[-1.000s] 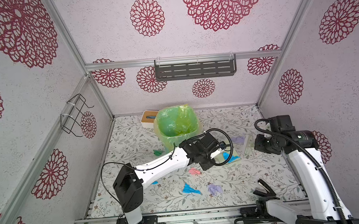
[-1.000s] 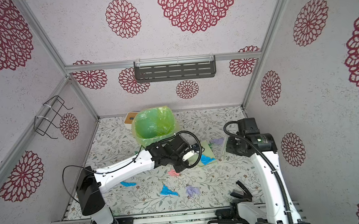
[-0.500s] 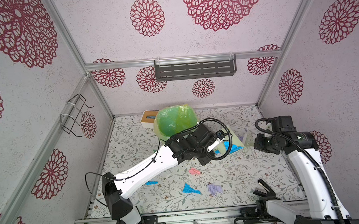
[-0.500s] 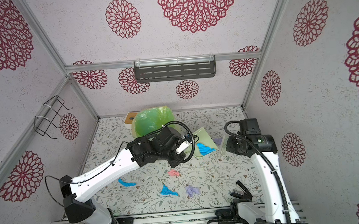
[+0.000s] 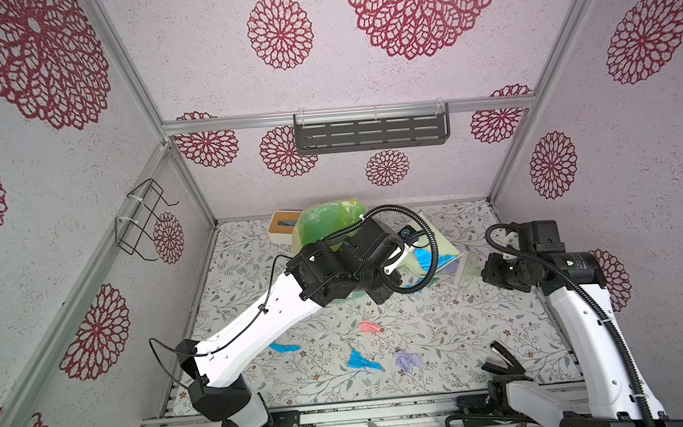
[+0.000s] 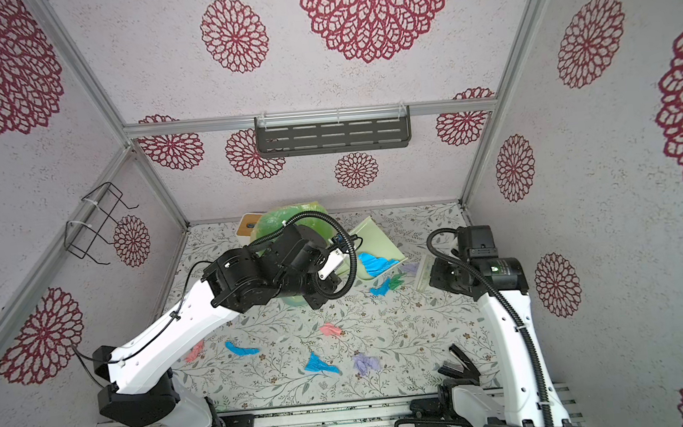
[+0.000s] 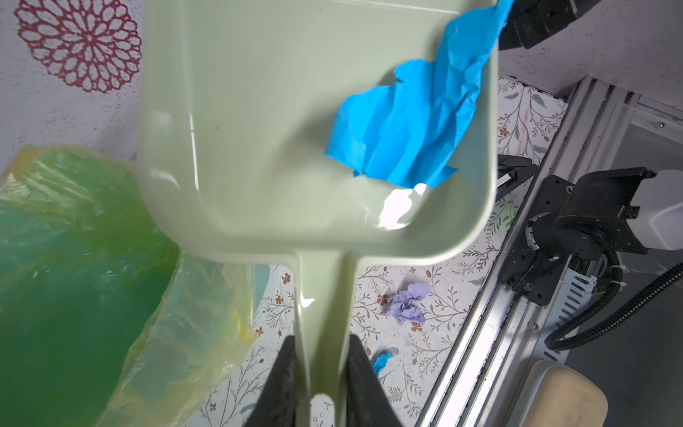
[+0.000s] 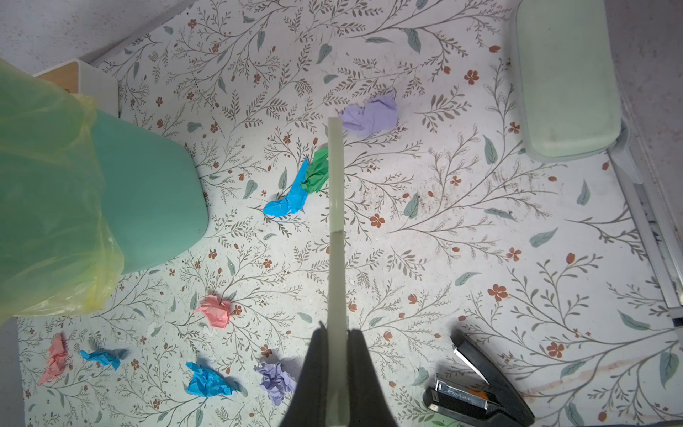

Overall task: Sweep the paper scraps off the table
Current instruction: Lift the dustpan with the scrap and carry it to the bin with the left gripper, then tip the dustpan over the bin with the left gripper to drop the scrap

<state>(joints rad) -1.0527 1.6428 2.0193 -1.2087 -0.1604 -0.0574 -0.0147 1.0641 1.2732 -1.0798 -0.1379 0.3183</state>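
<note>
Left gripper (image 7: 321, 351) is clamped on the dustpan (image 7: 258, 129), held up beside the bin (image 7: 74, 258), presumably so the blue scrap (image 7: 406, 125) gets dumped.

A teal bin (image 8: 148, 192) with a yellow-green liner (image 5: 324, 224) stands near the back wall (image 5: 341, 77), a wooden-topped white box (image 5: 284, 227) just beside it on the left in both top views and a pale green dustpan (image 7: 277, 129), lifted and tilted, just beside it on the right. A pale flat tool (image 8: 335, 222) shows edge-on in the right wrist view, well apart from a black stapler (image 5: 505, 360) lying half open near the front. A dark slotted shelf (image 5: 371, 133) hangs on the back wall, a black wire rack (image 5: 144, 221) on the left wall (image 5: 60, 203)
</note>
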